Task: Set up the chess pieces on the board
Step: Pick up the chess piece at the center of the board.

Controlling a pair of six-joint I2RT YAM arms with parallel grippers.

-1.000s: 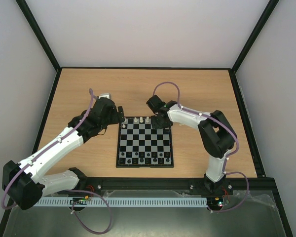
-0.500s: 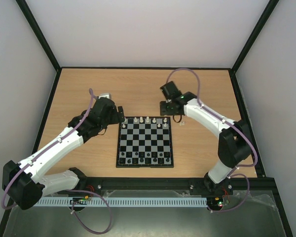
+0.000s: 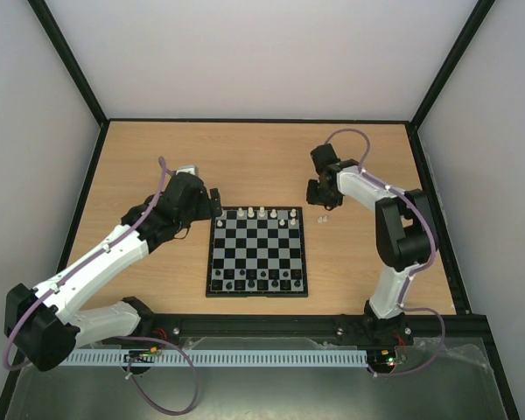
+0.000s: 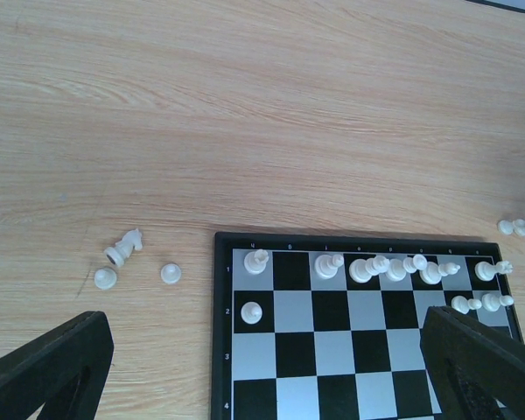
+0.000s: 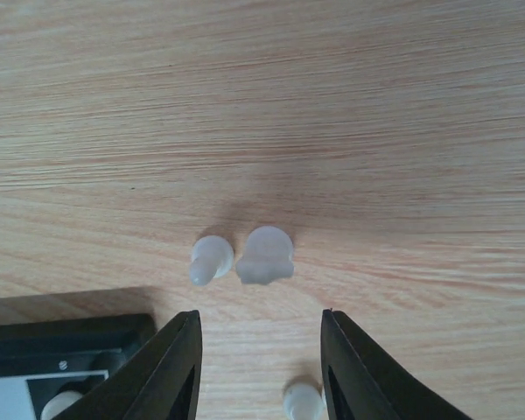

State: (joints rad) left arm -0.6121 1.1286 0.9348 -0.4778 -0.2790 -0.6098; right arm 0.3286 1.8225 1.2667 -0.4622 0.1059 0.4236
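The right claw (image 5: 258,324) stands released and empty, aimed at two loose chess pieces (image 5: 264,255) on the counter (image 5: 350,105), evidently for pickup.

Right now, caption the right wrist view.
Right gripper, jaws apart, poised near loose pale chess pieces on the table beside the board.

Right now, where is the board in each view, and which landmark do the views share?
Top: board, centre of picture.
Left wrist: board, lower right.
Right wrist: only the board's corner, bottom left.
Shared landmark: loose white pieces lying off that corner.
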